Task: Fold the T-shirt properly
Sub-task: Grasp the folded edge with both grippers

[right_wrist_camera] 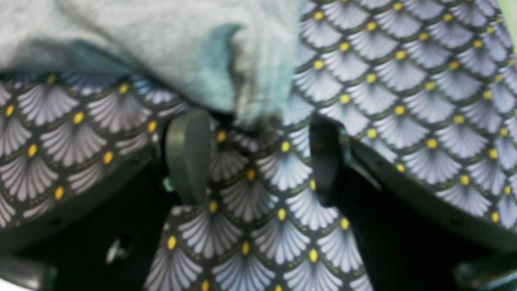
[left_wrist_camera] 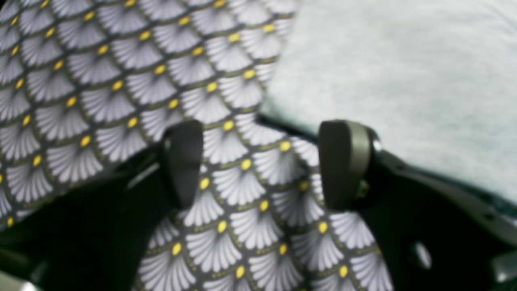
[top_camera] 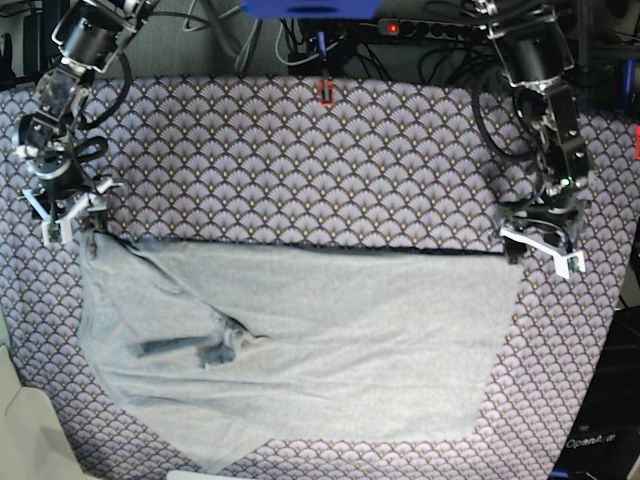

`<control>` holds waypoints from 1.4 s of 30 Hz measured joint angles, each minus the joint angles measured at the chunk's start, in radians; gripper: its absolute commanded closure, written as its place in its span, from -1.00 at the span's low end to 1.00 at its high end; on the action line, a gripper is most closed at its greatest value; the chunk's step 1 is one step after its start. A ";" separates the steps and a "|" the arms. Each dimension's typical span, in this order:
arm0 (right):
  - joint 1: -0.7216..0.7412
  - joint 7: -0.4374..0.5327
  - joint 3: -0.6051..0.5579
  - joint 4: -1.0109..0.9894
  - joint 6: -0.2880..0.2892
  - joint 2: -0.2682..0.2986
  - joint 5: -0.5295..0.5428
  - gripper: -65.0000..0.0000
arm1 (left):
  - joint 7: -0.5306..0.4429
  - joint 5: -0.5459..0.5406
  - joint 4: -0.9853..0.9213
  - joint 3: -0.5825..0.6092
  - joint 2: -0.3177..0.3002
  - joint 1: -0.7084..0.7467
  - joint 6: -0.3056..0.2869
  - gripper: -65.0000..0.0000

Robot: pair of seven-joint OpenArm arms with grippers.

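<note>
Right gripper [right_wrist_camera: 258, 157]: jaws wide apart, nothing between them but tablecloth [right_wrist_camera: 404, 81]. A bunched, rumpled corner of the T-shirt [right_wrist_camera: 161, 44] sits just beyond the fingertips, touching or nearly touching the cloth line between them; blur makes contact unclear. In the base view this gripper [top_camera: 68, 218] hangs at the shirt's far corner on that view's left side, low over the table.

Left gripper [left_wrist_camera: 262, 161]: jaws also wide, empty, only tablecloth [left_wrist_camera: 101, 81] showing between the 2 fingers. The T-shirt [left_wrist_camera: 404, 81] edge lies just beyond the fingertips. In the base view the left gripper [top_camera: 545, 245] sits at the opposite far corner, on that view's right.

T-shirt [top_camera: 300, 340]: spread wide across the middle of the tablecloth [top_camera: 300, 150], far edge fairly straight between the 2 grippers, near edge curved and uneven. A dark twisted lump, likely a sleeve or bunched fabric, sits on the left half in the base view. Looks like 1 fold at most is laid; the garment is far from a neat packet.

Step in hand, as I judge it: both grippers empty at the far corners, so either re-grip or move to new grab points. To do it well:
- pinch both layers at the corner, not tablecloth
- keep the 2 arms level and in step so the edge stays straight
- flatten the twisted lump before folding over it, otherwise it gets trapped

Risk: the corner at the right gripper is rumpled, so a grab may catch only 1 layer.
</note>
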 measured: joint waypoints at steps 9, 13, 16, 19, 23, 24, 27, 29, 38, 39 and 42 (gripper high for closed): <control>0.038 0.027 0.001 -0.087 -0.001 0.010 0.002 -0.20 | -0.002 -0.004 -0.006 0.000 -0.001 -0.002 -0.005 -0.34; 0.060 0.063 -0.005 -0.155 -0.001 0.042 0.016 -0.20 | -0.001 -0.004 -0.006 0.000 0.000 -0.003 -0.005 -0.34; 0.071 0.131 0.002 -0.204 -0.001 0.047 0.016 -0.20 | 0.000 -0.004 -0.008 0.004 0.000 -0.007 -0.004 -0.34; 0.075 0.154 0.002 -0.216 -0.001 0.048 0.010 -0.13 | -0.002 -0.002 -0.010 0.006 0.000 -0.027 -0.005 -0.34; 0.070 0.163 0.000 -0.217 0.000 0.047 0.009 0.08 | -0.004 -0.004 -0.010 0.007 0.002 -0.032 -0.005 -0.34; 0.071 0.163 -0.002 -0.217 0.000 0.047 0.009 0.12 | -0.003 -0.004 -0.010 0.006 0.003 -0.031 -0.004 -0.34; 0.071 0.163 -0.002 -0.217 0.000 0.047 0.009 0.18 | 0.003 -0.004 -0.014 0.006 0.005 -0.053 -0.001 -0.34; 0.070 0.163 -0.002 -0.217 0.000 0.047 0.008 0.18 | -0.013 -0.005 -0.048 0.007 0.002 -0.080 -0.002 -0.34; 0.068 0.166 -0.002 -0.217 0.000 0.048 0.012 0.18 | -0.073 -0.004 -0.208 0.006 0.004 -0.133 -0.006 -0.34; 0.068 0.166 -0.002 -0.217 -0.001 0.048 0.011 0.18 | -0.090 -0.005 -0.213 0.006 0.006 -0.132 -0.008 -0.34; 0.066 0.166 -0.002 -0.217 0.000 0.048 0.012 0.18 | -0.105 -0.008 -0.229 0.006 0.003 -0.132 -0.008 -0.33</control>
